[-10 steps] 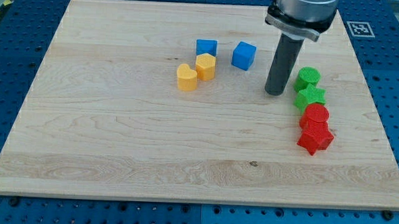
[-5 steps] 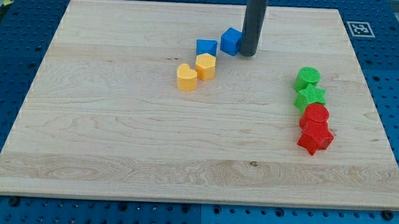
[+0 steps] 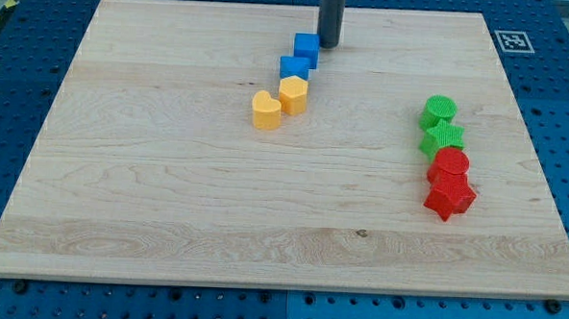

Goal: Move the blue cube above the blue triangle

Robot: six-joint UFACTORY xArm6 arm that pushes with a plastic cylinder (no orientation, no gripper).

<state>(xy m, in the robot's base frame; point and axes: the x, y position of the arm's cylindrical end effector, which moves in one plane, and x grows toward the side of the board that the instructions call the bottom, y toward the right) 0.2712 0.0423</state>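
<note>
The blue cube [image 3: 306, 48] sits near the view's top centre of the wooden board [image 3: 168, 193]. Directly below it, touching or nearly touching, is the blue triangle [image 3: 293, 67]. My tip [image 3: 328, 44] stands at the cube's right side, touching or very close to it. The rod rises out of the view's top.
A yellow hexagon-like block [image 3: 292, 93] lies just below the blue triangle, with a yellow heart [image 3: 265, 111] at its lower left. At the view's right stands a column: green cylinder [image 3: 439, 111], green star-like block [image 3: 443, 139], red cylinder [image 3: 450, 166], red star [image 3: 450, 198].
My tip swept from the right of the board up and left, pushing the blue cube left and upward until it sits just above the blue triangle. Other blocks stayed put.
</note>
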